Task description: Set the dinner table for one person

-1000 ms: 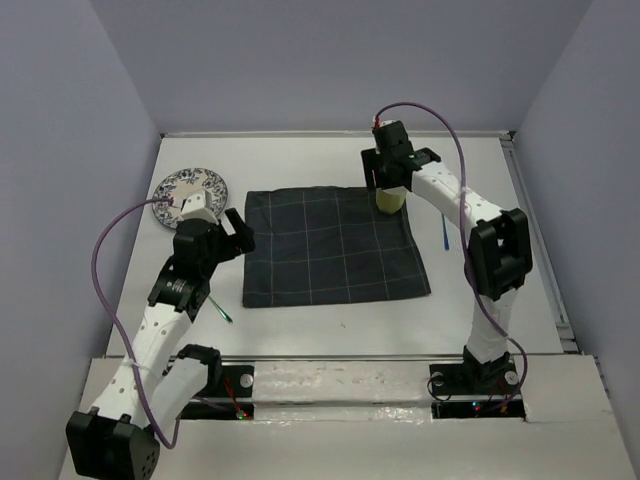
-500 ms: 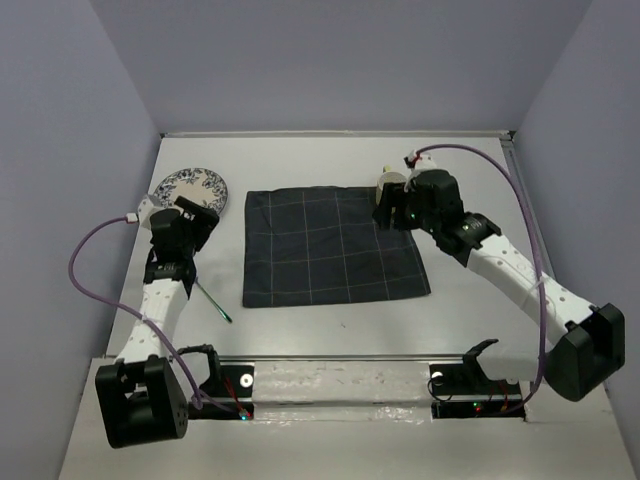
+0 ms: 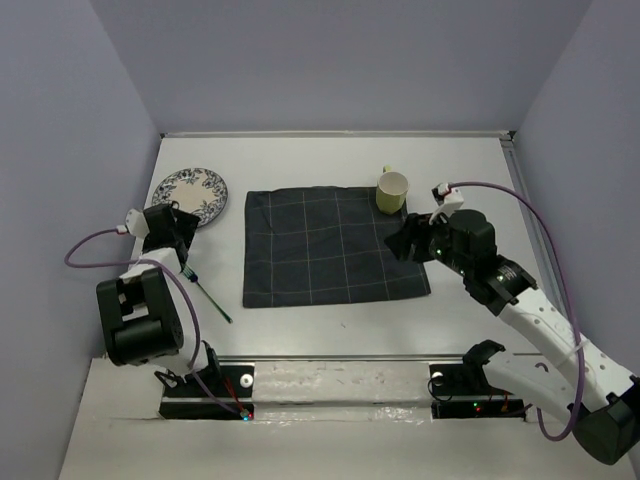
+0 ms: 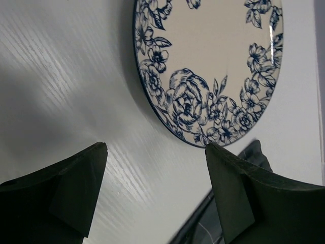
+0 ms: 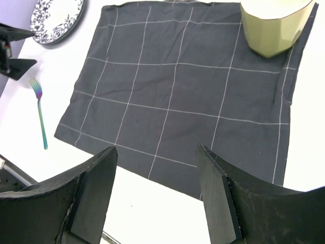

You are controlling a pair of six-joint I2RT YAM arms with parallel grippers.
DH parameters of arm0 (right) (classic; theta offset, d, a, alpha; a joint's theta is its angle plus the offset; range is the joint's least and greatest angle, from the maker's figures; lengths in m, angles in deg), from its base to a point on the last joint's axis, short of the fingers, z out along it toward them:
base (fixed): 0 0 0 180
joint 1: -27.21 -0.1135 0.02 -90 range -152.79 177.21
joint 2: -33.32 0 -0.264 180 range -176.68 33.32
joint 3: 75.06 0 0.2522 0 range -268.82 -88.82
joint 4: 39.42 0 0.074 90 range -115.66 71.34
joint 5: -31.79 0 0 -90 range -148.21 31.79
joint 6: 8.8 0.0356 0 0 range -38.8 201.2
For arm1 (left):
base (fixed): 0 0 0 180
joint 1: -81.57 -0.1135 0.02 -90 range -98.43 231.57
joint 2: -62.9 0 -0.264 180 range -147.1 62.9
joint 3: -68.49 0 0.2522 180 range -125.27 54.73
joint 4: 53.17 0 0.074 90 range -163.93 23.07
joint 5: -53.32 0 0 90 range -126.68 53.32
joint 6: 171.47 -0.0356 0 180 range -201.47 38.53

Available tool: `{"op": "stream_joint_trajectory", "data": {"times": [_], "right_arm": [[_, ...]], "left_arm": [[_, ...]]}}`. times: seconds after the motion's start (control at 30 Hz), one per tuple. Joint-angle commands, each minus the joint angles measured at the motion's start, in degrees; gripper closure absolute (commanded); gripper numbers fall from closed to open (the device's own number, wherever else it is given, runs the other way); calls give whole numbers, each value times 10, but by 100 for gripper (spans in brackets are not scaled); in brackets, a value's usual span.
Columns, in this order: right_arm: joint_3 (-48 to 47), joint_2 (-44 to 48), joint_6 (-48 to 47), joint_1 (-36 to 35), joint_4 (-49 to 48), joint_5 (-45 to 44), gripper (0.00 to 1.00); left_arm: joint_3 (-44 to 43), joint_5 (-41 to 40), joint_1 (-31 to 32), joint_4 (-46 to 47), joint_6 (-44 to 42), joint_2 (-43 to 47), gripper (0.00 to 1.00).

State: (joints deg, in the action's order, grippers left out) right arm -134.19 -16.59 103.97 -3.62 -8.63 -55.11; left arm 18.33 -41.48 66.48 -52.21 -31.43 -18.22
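The white dinner table (image 3: pixel 300 160) holds a dark navy grid cloth (image 3: pixel 330 245) at its middle. A pale yellow-green mug (image 3: pixel 392 190) stands upright at the cloth's far right corner. A blue floral plate (image 3: pixel 192 193) lies left of the cloth. A green fork (image 3: pixel 208 298) lies near the cloth's left edge. My left gripper (image 3: pixel 172 225) is open and empty just short of the plate's near rim (image 4: pixel 213 66). My right gripper (image 3: pixel 405 242) is open and empty above the cloth's right side (image 5: pixel 177 91), pulled back from the mug (image 5: pixel 274 25).
Lavender walls bound the table on three sides. A raised rail (image 3: pixel 535 240) runs along the right edge. The folded left arm (image 3: pixel 140 310) stands at the near left, close to the fork. The right wrist view also shows the plate (image 5: pixel 56 15) and fork (image 5: pixel 40 117).
My right gripper let go of the mug at the cloth's far right corner and drew back toward the near right. My left arm folded back and swung left toward the plate.
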Motion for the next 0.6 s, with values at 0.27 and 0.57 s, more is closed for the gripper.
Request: {"op": "stream_joint_trajectory", "data": {"times": [0.27,0.57], "right_arm": [[8,15,10,-4,-17,32,32],[-5,-4,9,-4,-17,15,34]], "left_arm": [[-91,3,-20,64,16,-137,15],[-131,13,-20,73,37,-205,44]]}}
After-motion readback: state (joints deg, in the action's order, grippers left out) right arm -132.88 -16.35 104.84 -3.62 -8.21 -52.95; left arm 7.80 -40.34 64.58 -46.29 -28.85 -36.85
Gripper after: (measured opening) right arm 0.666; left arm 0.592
